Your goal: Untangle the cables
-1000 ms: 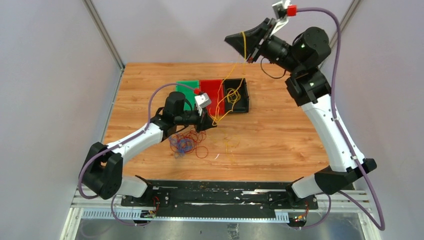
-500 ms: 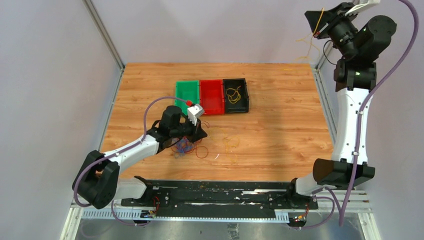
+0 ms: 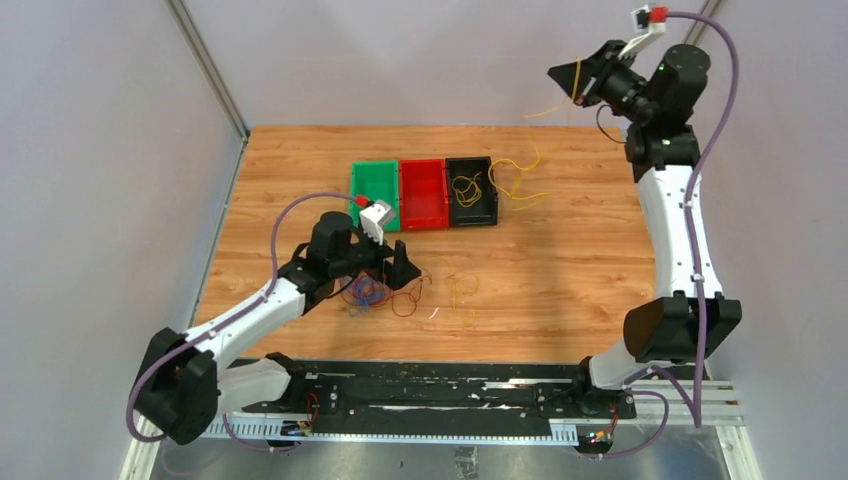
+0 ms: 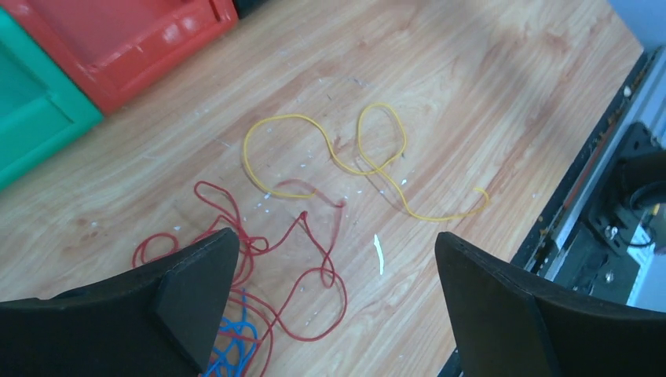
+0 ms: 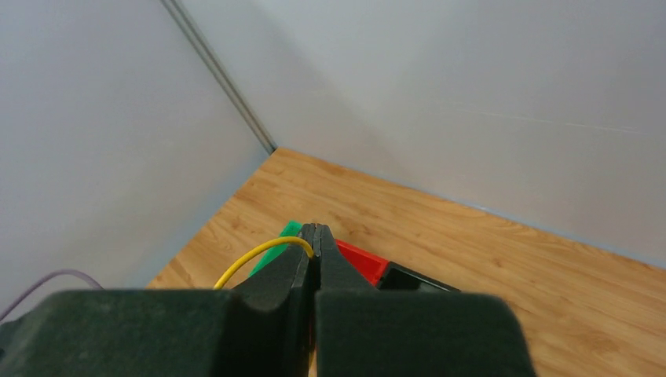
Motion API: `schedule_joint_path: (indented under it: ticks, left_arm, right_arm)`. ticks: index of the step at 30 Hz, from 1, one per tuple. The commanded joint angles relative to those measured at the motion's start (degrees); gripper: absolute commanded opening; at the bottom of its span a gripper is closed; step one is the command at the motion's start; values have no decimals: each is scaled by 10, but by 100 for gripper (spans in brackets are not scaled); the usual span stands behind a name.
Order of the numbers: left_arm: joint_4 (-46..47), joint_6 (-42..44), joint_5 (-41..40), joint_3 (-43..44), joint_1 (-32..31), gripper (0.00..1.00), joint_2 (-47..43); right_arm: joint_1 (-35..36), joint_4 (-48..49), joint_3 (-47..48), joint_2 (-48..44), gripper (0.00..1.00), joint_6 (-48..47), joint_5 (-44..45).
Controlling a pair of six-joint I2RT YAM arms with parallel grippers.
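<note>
A wooden counter [image 3: 580,260] fills the view from above, walled in by pale panels. Two white robot arms rise from its near edge. The right arm [image 3: 680,230] stands tall at the right side and reaches high above the far right corner. The left arm [image 3: 250,315] lies low, stretched toward the middle of the counter. Three small bins sit side by side near the far middle: a green bin [image 3: 372,185], a red bin [image 3: 423,195] and a black bin [image 3: 492,195]. The left hand [image 4: 336,243] hovers just above the counter with its two fingers spread wide, holding nothing. The right hand [image 5: 316,233] is pressed closed, pinching a thin yellow cable [image 5: 263,253] that curls out to the left of its tips. Beneath the left hand lies a tangle of red cable [image 4: 259,259] and blue cable [image 4: 232,353], with a loose yellow loop [image 4: 345,159] just beside it on the bare wood. A yellow coil [image 3: 466,187] rests inside the black bin, and the right hand's yellow cable hangs in the air by that bin's right side
</note>
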Motion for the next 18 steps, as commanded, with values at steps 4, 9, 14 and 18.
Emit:
schedule_joint_path:
  ticks: [4, 9, 14, 18]
  left_arm:
    - [-153, -47, -176, 67, -1, 100, -119]
    - [-241, -97, -336, 83, -1, 100, -176]
    - [-273, -112, -389, 72, -1, 100, -213]
    - [-284, -114, -407, 69, -1, 100, -227]
  right_arm:
    - [107, 31, -15, 37, 0, -48, -15]
    - [144, 55, -5, 87, 0, -50, 1]
    - [164, 60, 43, 139, 0, -50, 9]
    - [168, 45, 119, 180, 0, -43, 24]
